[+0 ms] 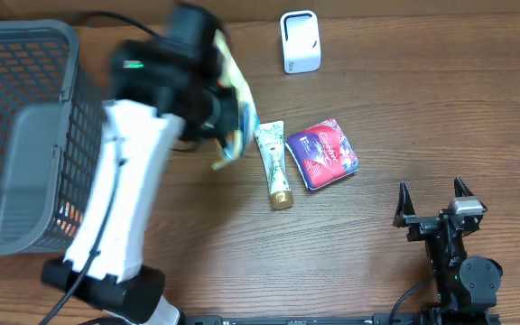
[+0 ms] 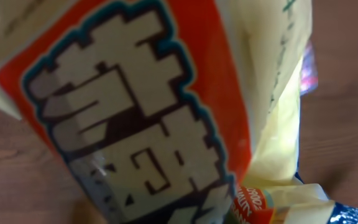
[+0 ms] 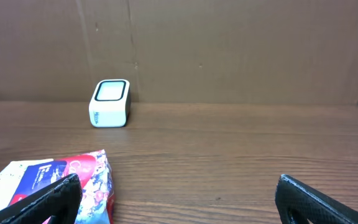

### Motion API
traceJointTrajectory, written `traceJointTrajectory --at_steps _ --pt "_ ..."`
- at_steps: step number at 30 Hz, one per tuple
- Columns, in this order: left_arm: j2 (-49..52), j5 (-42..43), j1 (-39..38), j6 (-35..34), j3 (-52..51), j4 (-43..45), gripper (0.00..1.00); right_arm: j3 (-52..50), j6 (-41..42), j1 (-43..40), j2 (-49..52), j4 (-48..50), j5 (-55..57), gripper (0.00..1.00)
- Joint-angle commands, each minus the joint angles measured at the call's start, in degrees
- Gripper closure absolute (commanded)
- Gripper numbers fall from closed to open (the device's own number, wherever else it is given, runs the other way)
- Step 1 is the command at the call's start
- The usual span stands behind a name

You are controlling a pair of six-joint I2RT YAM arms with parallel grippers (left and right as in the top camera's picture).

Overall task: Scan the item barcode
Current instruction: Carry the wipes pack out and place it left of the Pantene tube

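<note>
Our left end effector [image 1: 217, 106] is clenched on a yellow snack bag [image 1: 235, 104] and holds it up over the tabletop [image 1: 404, 99], at about 11 o'clock from the middle of the overhead view. The left wrist camera is so close that the bag fills almost all of its view. It shows an orange patch with big pale letters, and it is blurry. The white scanner [image 1: 299, 41] stands between 1 and 2 o'clock from the bag, apart from it. A tube [image 1: 275, 165] lies flat at 5 o'clock from the bag. A purple packet [image 1: 323, 153] lies just beside the tube at its 3 o'clock. A grey basket [image 1: 25, 135] sits at 9 o'clock. Our right end effector [image 1: 436, 200] rests at 4 o'clock with its fingers spread wide and nothing in them.
</note>
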Motion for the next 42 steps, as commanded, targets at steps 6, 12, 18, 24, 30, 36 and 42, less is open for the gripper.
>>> traceJointTrajectory --at_steps 6,12,18,24,30,36,42 --pt "-0.5 -7.5 -5.7 -8.5 -23.3 15.6 0.96 -0.6 -0.2 -0.2 -0.5 0.4 0.3 0.00" --pt "-0.5 -9.3 -5.7 -9.9 -35.2 25.7 0.94 -0.6 -0.2 -0.2 -0.5 0.4 0.3 0.00" --pt "-0.5 -7.3 -5.9 -8.2 -41.8 33.6 0.79 -0.6 -0.2 -0.2 -0.5 0.4 0.3 0.00" --pt "-0.6 -6.8 -5.6 -2.1 -41.2 33.2 0.71 -0.6 -0.2 -0.2 -0.5 0.4 0.3 0.00" --pt "-0.6 -9.2 -3.1 -1.1 -26.9 19.5 0.69 -0.6 -0.2 -0.2 -0.5 0.4 0.3 0.00" --pt "-0.6 -12.5 0.0 -1.1 -1.5 4.2 0.64 -0.6 -0.2 -0.2 -0.5 0.4 0.3 0.00" --pt "-0.6 -17.0 3.9 -0.1 18.8 -5.2 0.31 -0.6 -0.2 -0.2 -0.5 0.4 0.3 0.00"
